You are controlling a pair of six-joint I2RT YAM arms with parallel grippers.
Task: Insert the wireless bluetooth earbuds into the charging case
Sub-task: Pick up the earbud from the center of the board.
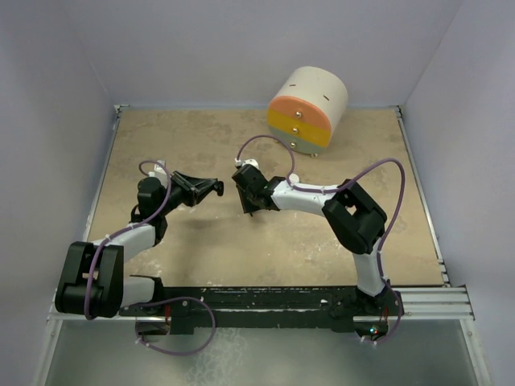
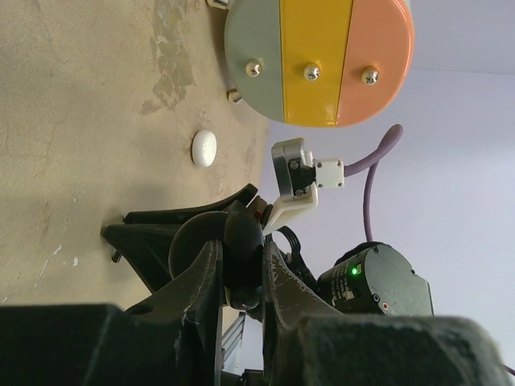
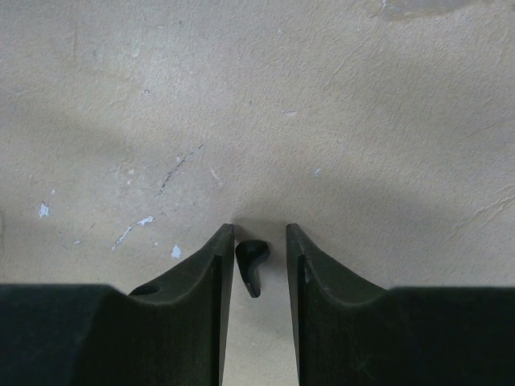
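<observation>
Tan, scuffed table (image 1: 241,241) is seen under everything, with a cream drawer unit (image 1: 307,110) with orange, yellow and green fronts parked at the far right. The two arms are met mid-table. The left gripper (image 2: 241,244) is pointed right and is clamped tight on the charging case (image 2: 243,273), a glossy black puck held up off the surface. The right gripper (image 3: 260,233) is aimed down at the tabletop just right of the case, jaws a little apart. One whitish oval object (image 2: 203,148) is left lying on the table, far and right of both grippers, between them and the drawer unit, with its long axis set across the left gripper's line of sight. It's judged closer to the right arm, but that arm is about to grip the small dark earbud instead. The earbud, a small dark hooked piece (image 3: 253,265), is seen between the right fingers. It's not pinched yet.
</observation>
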